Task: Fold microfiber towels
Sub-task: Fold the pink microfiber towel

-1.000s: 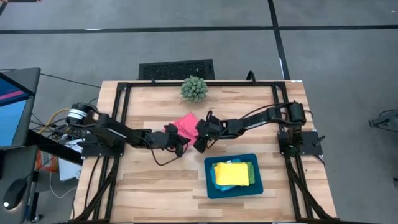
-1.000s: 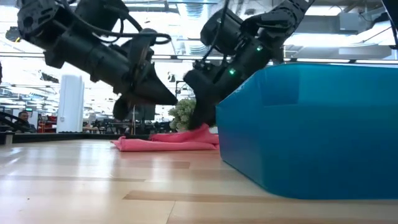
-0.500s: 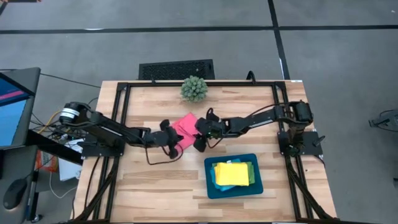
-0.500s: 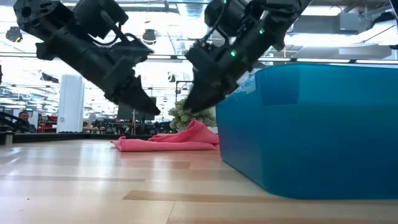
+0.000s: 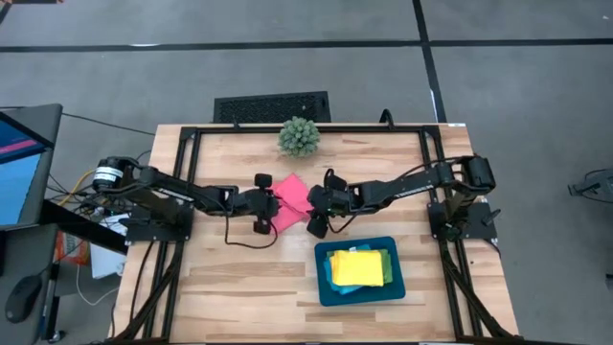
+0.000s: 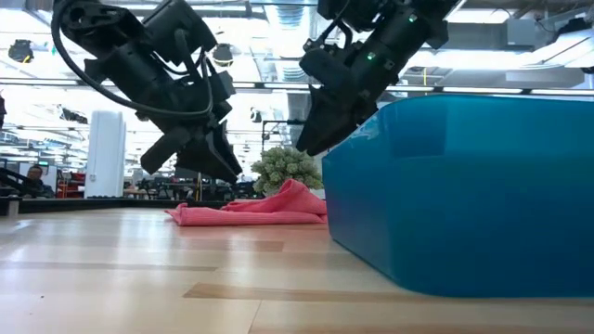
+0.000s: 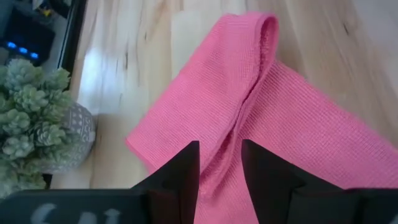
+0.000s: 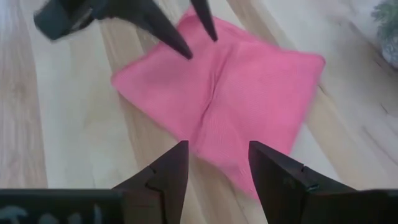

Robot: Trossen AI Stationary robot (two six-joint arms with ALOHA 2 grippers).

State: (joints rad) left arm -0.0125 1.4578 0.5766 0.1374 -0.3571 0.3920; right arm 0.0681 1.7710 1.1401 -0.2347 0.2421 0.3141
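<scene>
One pink towel [image 5: 290, 198] lies mid-table between two released grippers, left [image 5: 261, 202] and right [image 5: 317, 203]; one yellow towel [image 5: 355, 267] tops the tray [image 5: 322, 278].

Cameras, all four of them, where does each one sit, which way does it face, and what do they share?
High view: above the table, looking straight down; both arms, left end effector and right end effector flank the pink towel.
Low view: at tabletop height, looking level past the teal tray; both arms enter from above.
Left wrist view: on the left wrist, facing the towel; its own fingers open.
Right wrist view: on the right wrist, facing the towel; its own fingers open.
Shared: the pink towel appears in all four.
</scene>
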